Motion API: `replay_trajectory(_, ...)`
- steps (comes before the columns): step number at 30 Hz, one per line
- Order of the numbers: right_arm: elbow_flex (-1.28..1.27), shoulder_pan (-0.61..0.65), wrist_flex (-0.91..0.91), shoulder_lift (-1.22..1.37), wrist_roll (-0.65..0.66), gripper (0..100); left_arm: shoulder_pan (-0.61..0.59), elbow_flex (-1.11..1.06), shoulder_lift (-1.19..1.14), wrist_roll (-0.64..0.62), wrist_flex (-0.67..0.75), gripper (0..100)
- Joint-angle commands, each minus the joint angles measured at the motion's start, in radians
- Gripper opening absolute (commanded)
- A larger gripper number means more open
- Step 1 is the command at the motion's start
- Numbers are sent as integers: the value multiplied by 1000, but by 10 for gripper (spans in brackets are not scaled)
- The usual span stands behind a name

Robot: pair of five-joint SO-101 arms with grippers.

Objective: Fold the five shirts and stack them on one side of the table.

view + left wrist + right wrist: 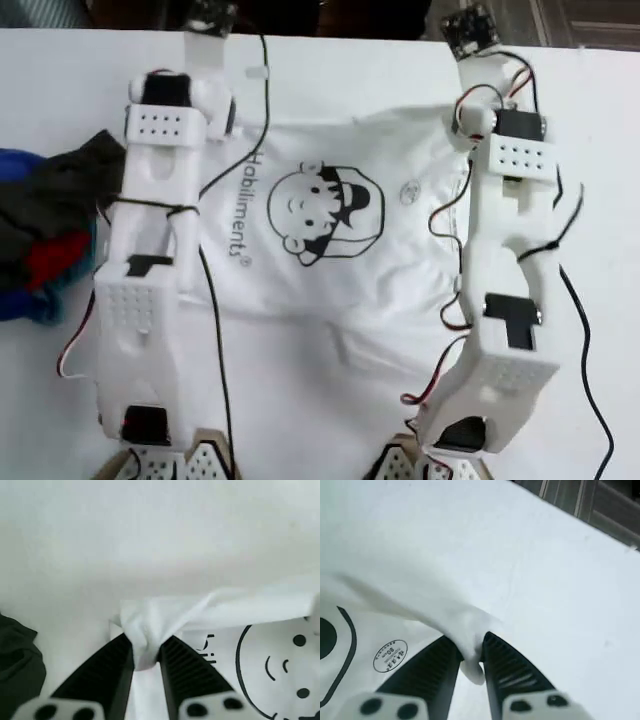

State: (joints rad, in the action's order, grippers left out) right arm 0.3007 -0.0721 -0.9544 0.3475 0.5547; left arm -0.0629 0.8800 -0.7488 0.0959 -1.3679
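The shirt is spread flat on the counter, one bunched corner is pinched between the fingers of the left gripper and another between those of the right gripper, and a pile of dark, red and blue cloth is heaped on the left gripper's side.

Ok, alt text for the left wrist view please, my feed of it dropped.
The left gripper is shut on a bunched edge of the white fabric shirt with a black cartoon face print, above the white table. A dark crumpled garment lies off to one side.
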Motion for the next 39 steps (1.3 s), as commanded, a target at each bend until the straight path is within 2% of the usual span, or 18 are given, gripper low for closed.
replay_trajectory(1, 54, 19, -27, 35, -17, 19, -18, 47, -40, -8, 23, 24)
replay_trajectory(9, 81, 33, -108, 51, -17, 19, -20, 47, -66, -9, -34, 24)
replay_trajectory(12, 106, 30, -186, 7, -17, 19, -28, 47, -26, -5, -109, 24)
replay_trajectory(16, 101, 36, -295, -53, -14, 19, -26, 47, 3, 72, -238, 24)
replay_trajectory(21, 100, 38, -427, -97, -15, 19, -31, 47, 11, 84, -394, 25)
replay_trajectory(24, 55, 38, -507, -130, -12, 20, -43, 36, 11, 84, -417, 25)
replay_trajectory(30, -201, 53, -499, -325, -9, 20, -61, -56, 117, 84, -422, 25)
replay_trajectory(35, -534, 101, -407, -605, -9, 20, -60, -306, 324, 126, -416, 25)
replay_trajectory(39, -793, 102, -367, -846, -8, 20, -107, -538, 470, 137, -388, 25)
